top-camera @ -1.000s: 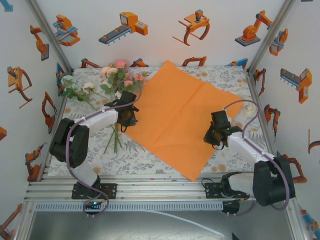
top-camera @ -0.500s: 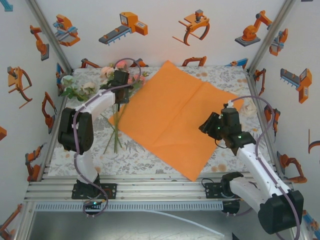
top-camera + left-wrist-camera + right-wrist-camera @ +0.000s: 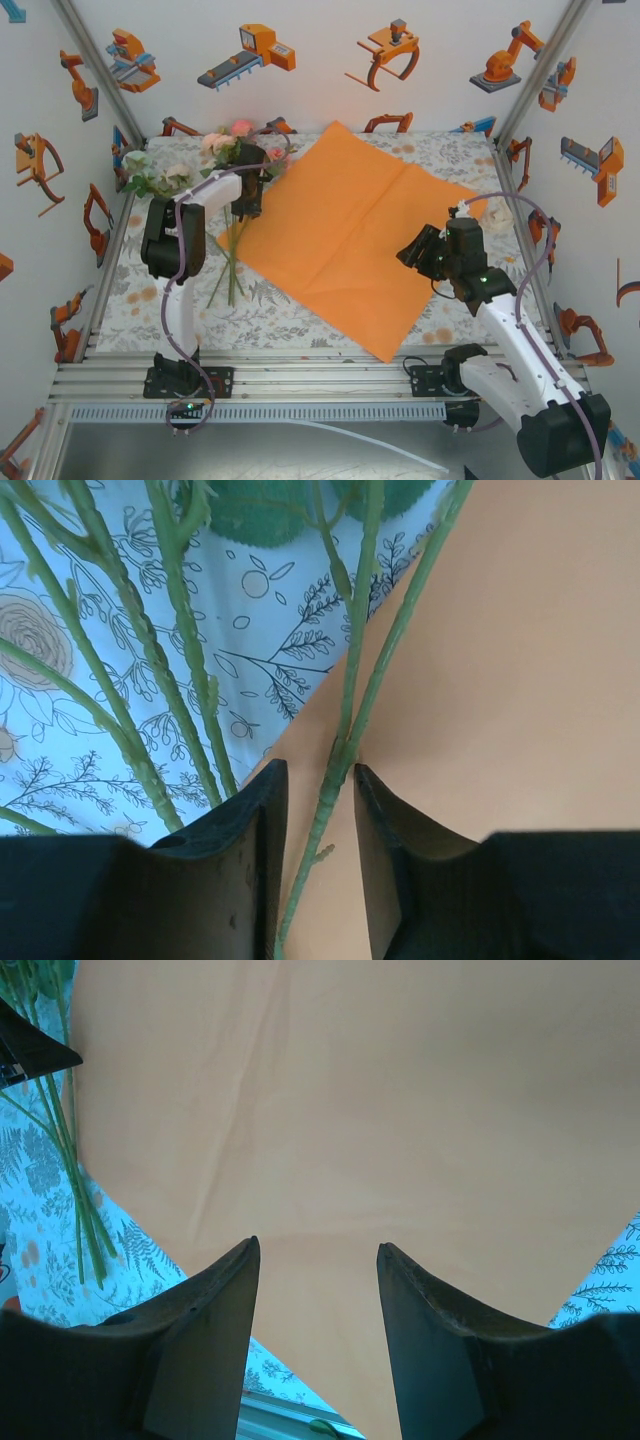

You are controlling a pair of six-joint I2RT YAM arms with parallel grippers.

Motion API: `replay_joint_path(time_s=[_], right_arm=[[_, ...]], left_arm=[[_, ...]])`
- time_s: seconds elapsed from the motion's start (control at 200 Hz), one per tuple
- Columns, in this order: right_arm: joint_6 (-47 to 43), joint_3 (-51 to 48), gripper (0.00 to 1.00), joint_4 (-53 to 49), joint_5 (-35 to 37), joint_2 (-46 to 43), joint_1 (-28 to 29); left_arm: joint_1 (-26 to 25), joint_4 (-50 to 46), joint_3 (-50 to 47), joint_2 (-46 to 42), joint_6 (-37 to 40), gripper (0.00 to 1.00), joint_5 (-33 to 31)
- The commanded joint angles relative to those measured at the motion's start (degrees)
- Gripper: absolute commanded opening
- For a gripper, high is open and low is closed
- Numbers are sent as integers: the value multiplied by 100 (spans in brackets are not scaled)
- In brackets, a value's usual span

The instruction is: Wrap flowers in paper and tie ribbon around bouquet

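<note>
Above the paper (image 3: 360, 230), left claw (image 3: 318, 772) gapes around one stem (image 3: 362, 670) of flowers (image 3: 222, 143); right claw (image 3: 318, 1248) released.

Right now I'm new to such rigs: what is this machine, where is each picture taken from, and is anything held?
Two robot arms stand side by side, each ending in a two-finger gripper. One picture looks down from above and behind; the other two come from wrist cameras, so the dark shapes at the bottom are each arm's own fingers. On the floral tablecloth lie a large orange paper sheet and, along its left edge, artificial roses. The left gripper stands slightly open around one green stem, not pinching it. The right gripper hangs open over the paper, holding nothing.
</note>
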Motion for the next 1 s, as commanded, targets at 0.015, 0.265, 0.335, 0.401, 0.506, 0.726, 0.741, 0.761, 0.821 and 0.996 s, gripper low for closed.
replay_joint_path(time_s=[0.015, 0.265, 0.335, 0.401, 0.506, 0.726, 0.741, 0.761, 0.821, 0.996], right_arm=[[-37, 161, 49, -134, -82, -18, 24], [-45, 407, 49, -268, -118, -144, 24], [-54, 468, 49, -287, -110, -179, 22], [-63, 519, 49, -332, -93, -195, 21], [-67, 575, 49, -364, -84, -226, 18], [-89, 712, 49, -455, 3, -333, 19], [-96, 729, 49, -471, 13, -339, 24], [-98, 747, 49, -485, 24, -354, 24], [-82, 770, 49, -496, 32, -388, 22], [-29, 755, 53, -503, 87, -470, 21]], left_arm=[[43, -305, 159, 119, 149, 29, 115], [38, -281, 319, -248, 150, 13, 307], [43, -311, 386, -402, 120, 10, 244], [32, -305, 380, -626, 75, 7, 277], [32, -153, 240, -1135, 5, 4, 329], [37, 418, -155, -2357, -569, 0, 498], [38, 455, -168, -2444, -721, 0, 592], [41, 543, -201, -2551, -938, 0, 738], [47, 1143, -481, -2839, -1787, 0, 1421], [-103, 3226, -945, -2340, -4419, 0, 2811]])
